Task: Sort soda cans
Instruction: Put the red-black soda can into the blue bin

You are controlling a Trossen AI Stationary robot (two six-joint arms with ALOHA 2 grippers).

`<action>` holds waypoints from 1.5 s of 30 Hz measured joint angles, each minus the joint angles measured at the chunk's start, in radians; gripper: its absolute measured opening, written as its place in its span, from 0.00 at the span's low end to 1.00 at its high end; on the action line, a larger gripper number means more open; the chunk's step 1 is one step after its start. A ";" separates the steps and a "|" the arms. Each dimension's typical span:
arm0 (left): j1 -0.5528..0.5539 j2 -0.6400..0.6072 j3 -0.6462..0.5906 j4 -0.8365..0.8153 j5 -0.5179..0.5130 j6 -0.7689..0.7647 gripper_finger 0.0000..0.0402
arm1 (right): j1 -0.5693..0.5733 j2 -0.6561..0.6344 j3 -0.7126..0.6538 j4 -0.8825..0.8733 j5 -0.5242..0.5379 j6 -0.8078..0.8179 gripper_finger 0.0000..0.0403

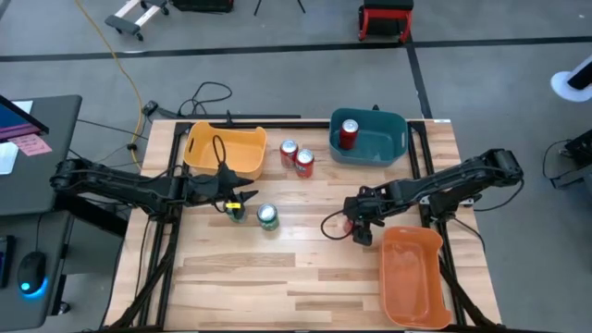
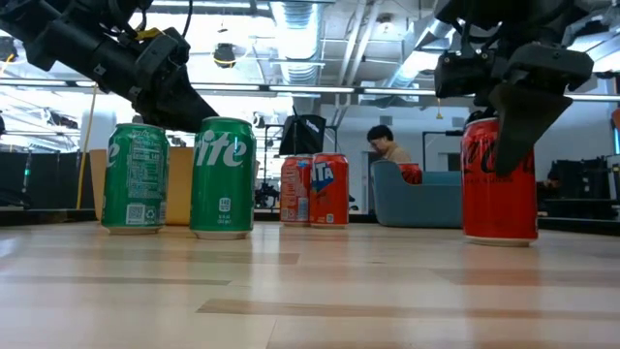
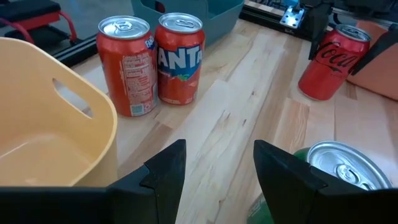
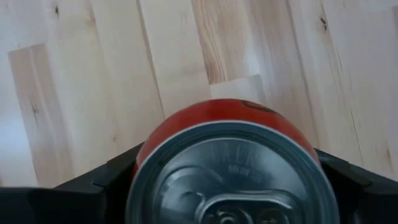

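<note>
Soda cans [image 2: 223, 177] upright on wood table [image 1: 305, 268]; right hand [image 1: 356, 225] closing on red can [image 2: 499, 179].

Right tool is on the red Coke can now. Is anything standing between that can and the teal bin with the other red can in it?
Nothing visible does. The right tool straddles the Coke can near the orange bin; the wood from there to the teal bin is bare. The two red cans stand off to the side.

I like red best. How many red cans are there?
4: one in the teal bin, two side by side mid-table, one between the right gripper's fingers. None seems hidden.
</note>
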 joint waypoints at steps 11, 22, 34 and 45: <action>0.000 0.000 0.000 0.002 0.000 -0.007 0.46 | -0.013 -0.002 0.001 0.003 -0.001 -0.017 0.75; 0.000 0.000 0.000 0.017 0.000 -0.010 0.46 | -0.084 0.001 0.124 -0.085 -0.003 -0.129 0.75; -0.002 0.000 0.000 0.006 0.027 -0.011 0.46 | -0.291 -0.018 0.272 -0.166 0.038 -0.149 0.75; -0.004 0.000 0.000 -0.014 0.028 -0.018 0.46 | -0.504 -0.042 0.349 -0.133 0.125 -0.146 0.75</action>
